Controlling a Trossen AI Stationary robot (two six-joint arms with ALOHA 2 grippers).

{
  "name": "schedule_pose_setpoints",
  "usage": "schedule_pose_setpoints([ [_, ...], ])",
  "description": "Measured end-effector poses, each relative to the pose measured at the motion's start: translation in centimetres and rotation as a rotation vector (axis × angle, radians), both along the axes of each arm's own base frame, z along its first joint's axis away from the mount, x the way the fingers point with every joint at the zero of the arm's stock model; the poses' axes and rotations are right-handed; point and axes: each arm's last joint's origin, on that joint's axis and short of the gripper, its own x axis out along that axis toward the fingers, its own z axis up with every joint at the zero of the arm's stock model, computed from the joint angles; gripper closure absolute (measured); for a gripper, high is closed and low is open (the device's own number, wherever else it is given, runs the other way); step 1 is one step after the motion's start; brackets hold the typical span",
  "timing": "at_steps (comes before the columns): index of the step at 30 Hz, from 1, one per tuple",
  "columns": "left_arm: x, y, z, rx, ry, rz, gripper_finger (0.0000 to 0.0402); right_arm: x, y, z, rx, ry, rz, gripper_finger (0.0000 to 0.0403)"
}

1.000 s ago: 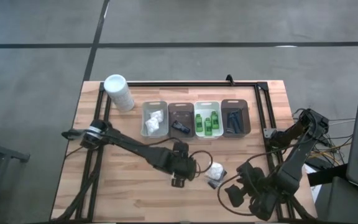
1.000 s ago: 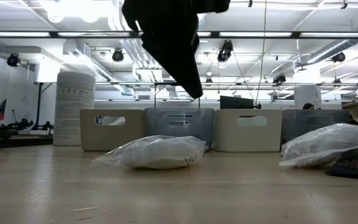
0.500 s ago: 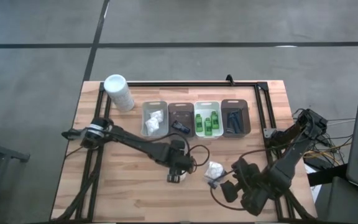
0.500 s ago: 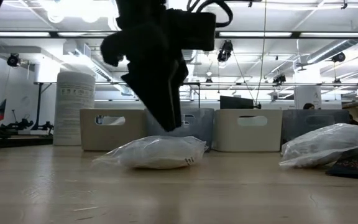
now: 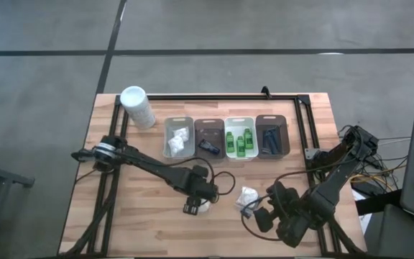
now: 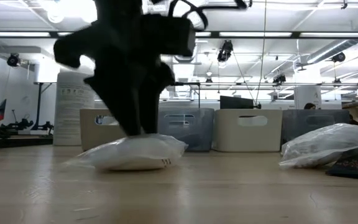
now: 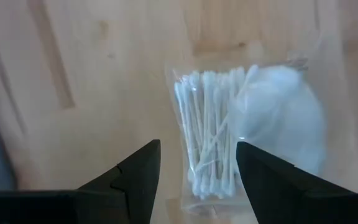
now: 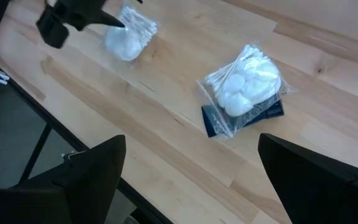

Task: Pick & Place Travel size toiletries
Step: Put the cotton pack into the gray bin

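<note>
since the left gripper (image 7: 194,168) hovers parted and empty astride the packet of cotton swabs and puffs (image 7: 241,137) near the table's (image 5: 121,216) front edge, it should descend centred before closing.

Overhead, table-level and both wrist cameras all share the clear packet (image 5: 203,206) on the table (image 5: 142,223).

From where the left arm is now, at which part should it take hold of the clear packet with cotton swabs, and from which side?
Probably from straight above, across the narrow bundle of swabs. The clear packet lies flat on the table, so its sides offer little to pinch. The left end effector is open right over the swab end, one finger on each side of the bundle. The puffy white end looks too wide.
</note>
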Motion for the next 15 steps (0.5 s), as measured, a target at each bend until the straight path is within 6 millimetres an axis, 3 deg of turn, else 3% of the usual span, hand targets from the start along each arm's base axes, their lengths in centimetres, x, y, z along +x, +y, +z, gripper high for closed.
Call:
schedule_pose_setpoints([
  [15, -1.2, 0.5, 7.1, -0.072, -0.295, 0.107, 0.0186, 0.0, 0.0, 0.0, -0.009, 0.001, 0.016, 0.0039],
])
